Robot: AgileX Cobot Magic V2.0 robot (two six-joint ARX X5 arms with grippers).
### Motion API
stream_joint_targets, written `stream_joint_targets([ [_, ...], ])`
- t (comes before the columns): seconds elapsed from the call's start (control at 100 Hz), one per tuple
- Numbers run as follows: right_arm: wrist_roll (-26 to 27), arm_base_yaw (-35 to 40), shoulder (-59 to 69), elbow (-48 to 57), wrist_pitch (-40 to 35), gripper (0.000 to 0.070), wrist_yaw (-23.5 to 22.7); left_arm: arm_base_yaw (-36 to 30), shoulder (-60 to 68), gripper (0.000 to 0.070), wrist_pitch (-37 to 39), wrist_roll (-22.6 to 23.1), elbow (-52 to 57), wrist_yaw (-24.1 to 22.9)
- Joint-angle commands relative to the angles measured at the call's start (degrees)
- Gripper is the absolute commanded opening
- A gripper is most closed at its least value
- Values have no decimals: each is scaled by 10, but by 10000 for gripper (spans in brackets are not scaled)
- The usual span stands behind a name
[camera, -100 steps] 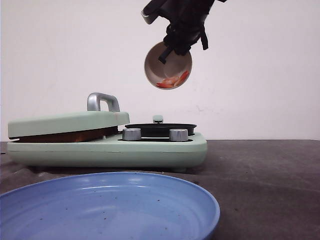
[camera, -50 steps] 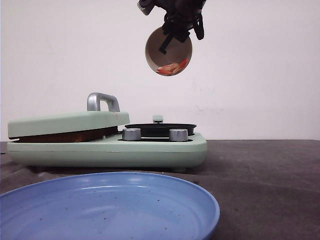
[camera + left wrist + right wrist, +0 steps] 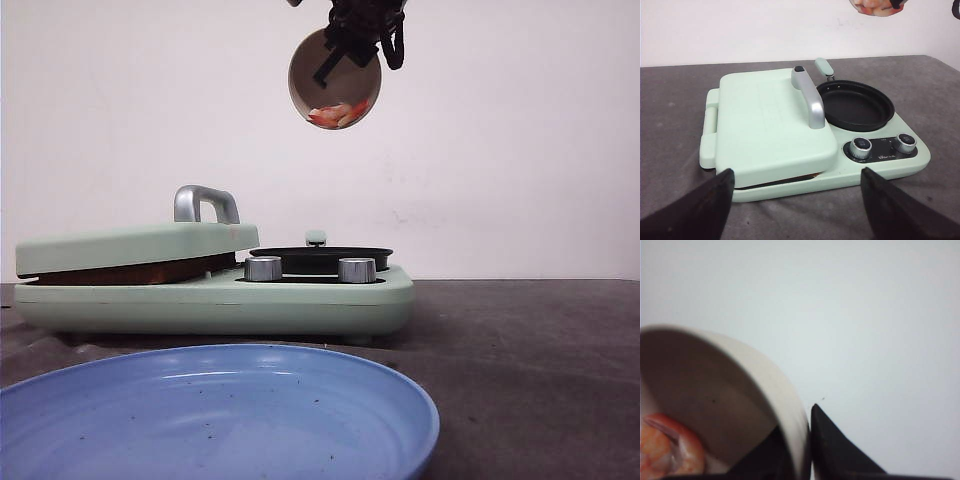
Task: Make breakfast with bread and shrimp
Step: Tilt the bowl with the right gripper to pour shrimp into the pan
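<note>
Bowl (image 3: 334,79) of shrimp (image 3: 337,114) now higher

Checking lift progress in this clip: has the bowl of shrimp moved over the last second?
Yes. The bowl held by the right gripper has risen, farther above the black pan, which has stayed put.

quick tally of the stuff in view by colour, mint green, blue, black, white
mint green: 1, the cooker with its closed lid
blue: 1, the plate
black: 1, the round pan set in the cooker
white: 1, the bowl of shrimp, gripped at its rim by the right end effector
total: 4
</note>
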Motion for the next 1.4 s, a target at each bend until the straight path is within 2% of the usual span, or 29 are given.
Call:
stream_joint_targets([
  [0.0,45,1,8,14,10,1,-10,-1,2,434,7,8,5,1],
  [0.19,96,-8,8,13,-4,0,-10,-1,2,434,7,8,5,1],
  [0.48,103,-6,8,-5,-15,0,4,-1,2,434,6,8,5,2],
  [0.56,108,-1,8,-38,19,0,4,-1,2,433,6,8,5,5],
  [0.7,109,7,8,-110,118,0,0,-1,2,433,6,8,5,12],
  [0.83,109,9,8,-170,199,0,-23,-1,2,433,6,8,5,21],
  [0.99,114,5,8,-219,262,0,-34,-1,2,432,10,12,5,27],
  [1.09,116,1,8,-233,271,0,-58,-1,2,432,11,14,5,29],
  [1.2,145,-5,23,-234,271,0,-62,-1,2,432,11,14,5,31],
  [1.39,148,-7,37,-234,280,0,-60,-1,2,432,11,16,5,31],
])
